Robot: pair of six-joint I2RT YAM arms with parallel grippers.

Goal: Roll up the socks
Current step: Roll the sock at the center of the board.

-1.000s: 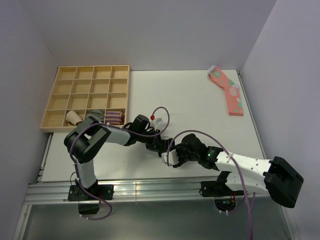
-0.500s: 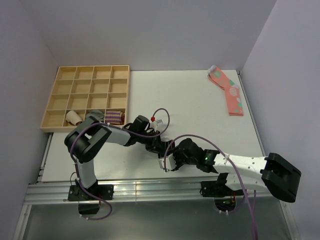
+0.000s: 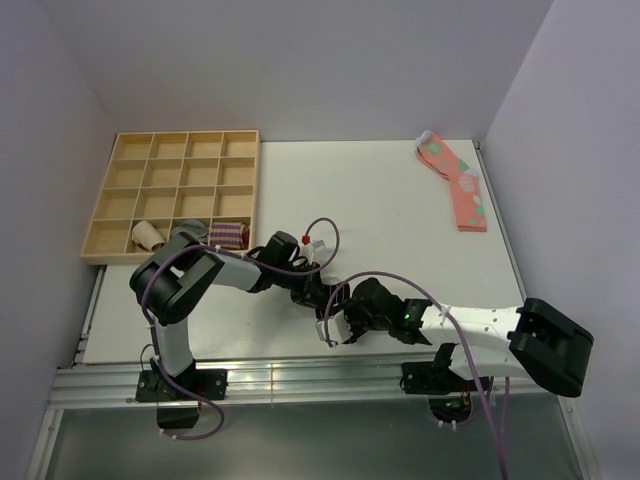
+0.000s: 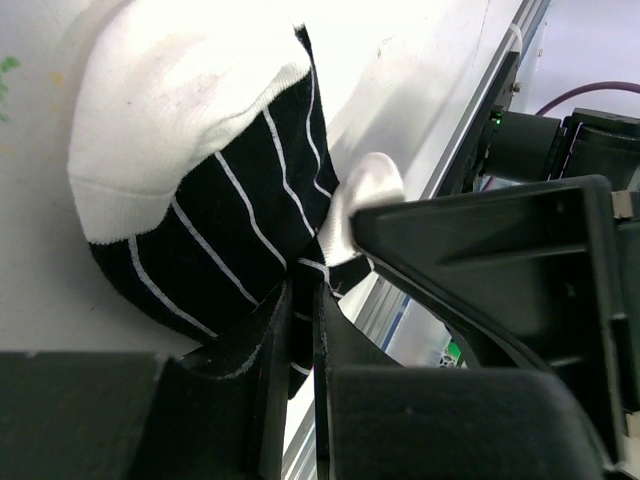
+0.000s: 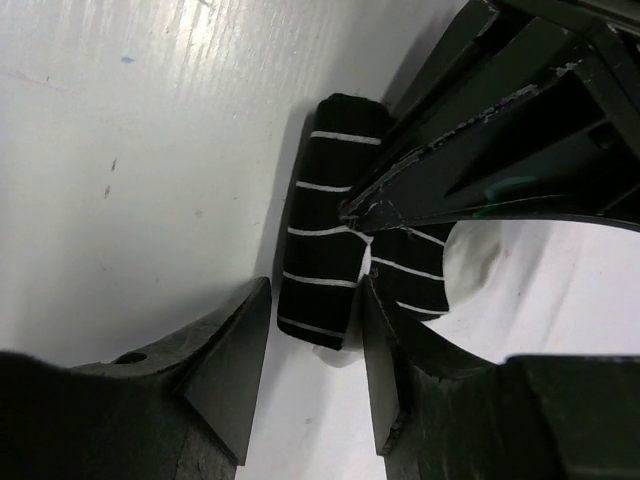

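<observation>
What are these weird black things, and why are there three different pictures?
They are two robot arms bolted to a white table, each ending in a two-finger gripper. One picture looks down from above; the other two come from little cameras on each wrist. The left gripper pinches the black striped socks, and the right gripper has its fingers either side of the rolled part; I can't tell if it squeezes. Pink socks lie at the far right, and a wooden tray sits far left.

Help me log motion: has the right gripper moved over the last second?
Yes. The right gripper has crept slightly nearer the table front edge.
</observation>
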